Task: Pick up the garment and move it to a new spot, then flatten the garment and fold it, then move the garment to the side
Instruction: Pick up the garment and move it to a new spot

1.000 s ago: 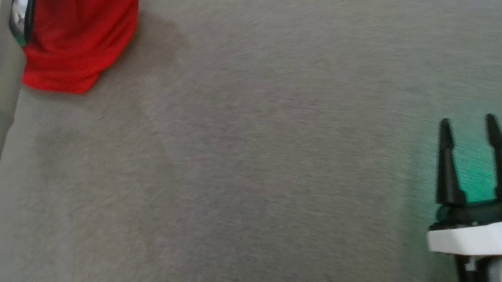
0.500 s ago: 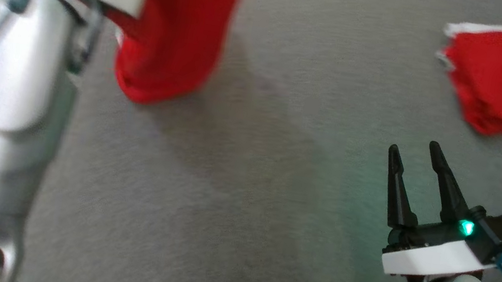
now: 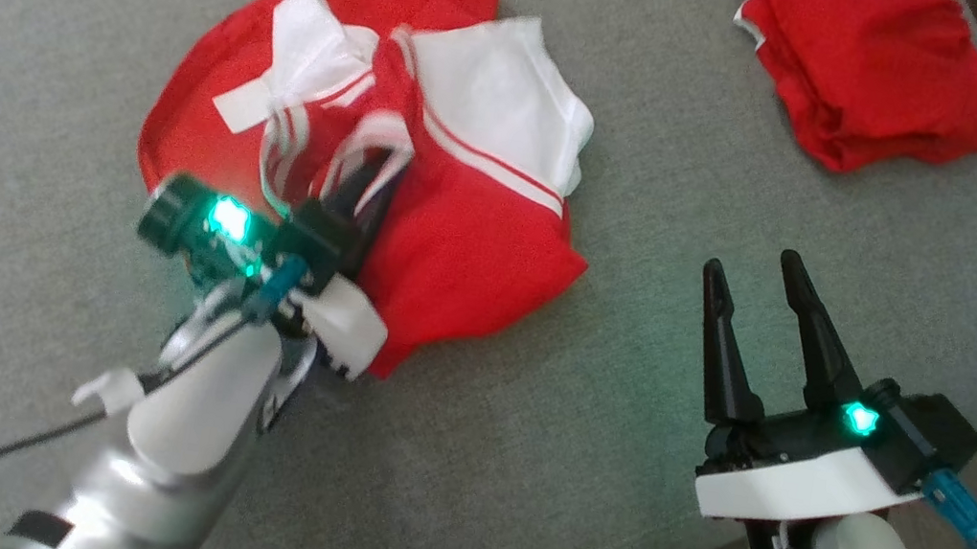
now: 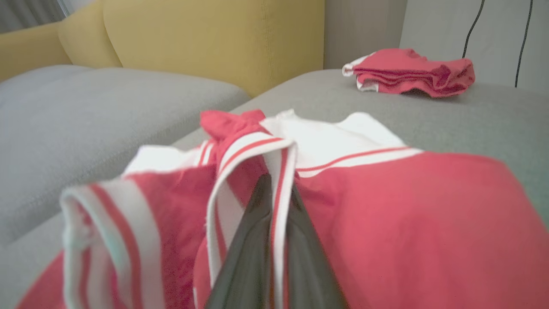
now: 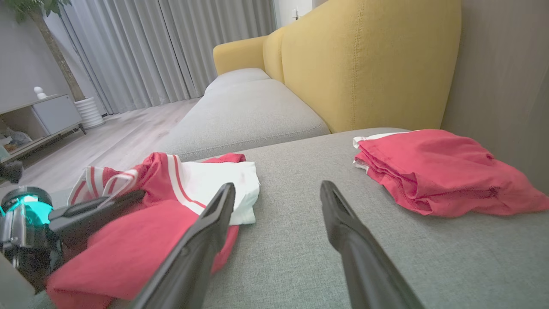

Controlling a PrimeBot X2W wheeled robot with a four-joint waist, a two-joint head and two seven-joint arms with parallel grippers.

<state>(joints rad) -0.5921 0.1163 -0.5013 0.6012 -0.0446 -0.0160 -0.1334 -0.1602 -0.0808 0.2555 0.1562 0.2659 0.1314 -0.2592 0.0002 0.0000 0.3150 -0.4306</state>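
Garment cloth is what the left end effector holds. Its two dark fingers are pressed together on a white band with red stripes, at the near side of the bundle. From that pinch the red and white piece spreads out as a crumpled heap on the grey sofa cushion, left of the middle in the head view, resting on the cushion rather than lifted clear.

The right end effector hovers near the heap's right edge, with its fingers spread apart and nothing between them. Farther out, by the cushion's far right corner, lies a second red garment, folded and well apart from the heap. The yellow sofa back rises beyond it.

By its look the cloth is light, thin and limp. It will likely sag and bunch from any single hold, and it cannot break. The striped band seems the firmest place to grip. For flattening, I judge two holds on opposite hems or corners better than one.
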